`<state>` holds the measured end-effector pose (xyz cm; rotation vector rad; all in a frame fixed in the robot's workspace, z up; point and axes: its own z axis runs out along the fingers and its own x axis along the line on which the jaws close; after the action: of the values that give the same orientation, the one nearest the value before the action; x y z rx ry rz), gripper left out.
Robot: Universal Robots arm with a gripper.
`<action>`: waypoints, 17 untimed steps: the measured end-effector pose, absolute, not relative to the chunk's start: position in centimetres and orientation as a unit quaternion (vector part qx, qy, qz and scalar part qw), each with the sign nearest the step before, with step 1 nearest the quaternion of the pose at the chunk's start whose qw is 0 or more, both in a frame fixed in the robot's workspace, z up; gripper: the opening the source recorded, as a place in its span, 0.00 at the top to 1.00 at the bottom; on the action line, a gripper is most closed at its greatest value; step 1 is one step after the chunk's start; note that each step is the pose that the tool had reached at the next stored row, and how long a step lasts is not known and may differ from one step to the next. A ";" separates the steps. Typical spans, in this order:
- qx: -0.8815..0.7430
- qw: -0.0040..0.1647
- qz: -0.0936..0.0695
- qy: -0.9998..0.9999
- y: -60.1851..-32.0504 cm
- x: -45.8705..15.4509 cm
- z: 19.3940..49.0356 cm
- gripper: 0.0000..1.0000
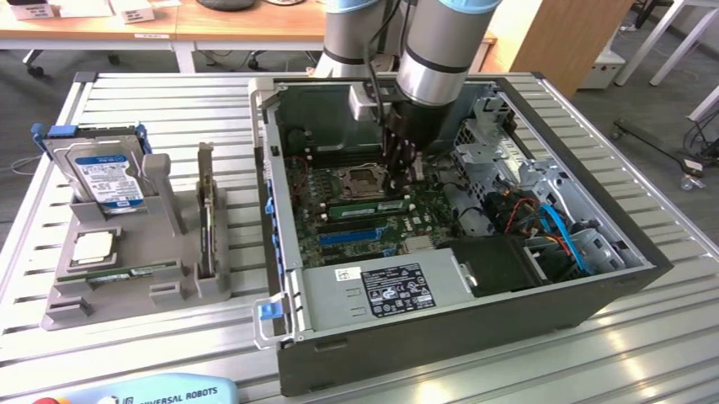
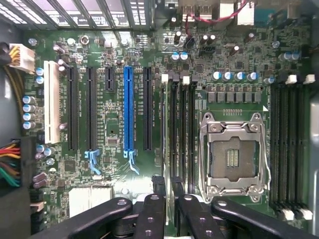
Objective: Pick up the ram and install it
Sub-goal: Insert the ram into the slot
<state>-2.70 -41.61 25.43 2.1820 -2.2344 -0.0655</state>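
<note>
Two containers sit on your slatted metal counter (image 1: 168,109): an open black computer case (image 1: 450,337) and, by the edge at the exterior view's left, a grey plastic holder (image 1: 67,316) carrying a blue-labelled hard drive (image 1: 107,172) and a square silver processor (image 1: 93,244). Inside the case, your claw (image 1: 405,178) stands narrow, pinching the thin green ram stick (image 1: 365,205) at the motherboard. Your wrist view adds the silver processor socket (image 2: 232,157) just beside the long black slots (image 2: 183,134).

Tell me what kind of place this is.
Likely a robotics lab or workshop: an open computer case sits on a slatted metal table, beside a grey parts holder, with office desks behind.
</note>
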 end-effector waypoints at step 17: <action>0.699 0.009 -0.021 -0.715 -41.6 -2.7 27.3 0.81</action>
<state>-2.70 -41.61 27.33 2.1821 -2.2343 -0.0656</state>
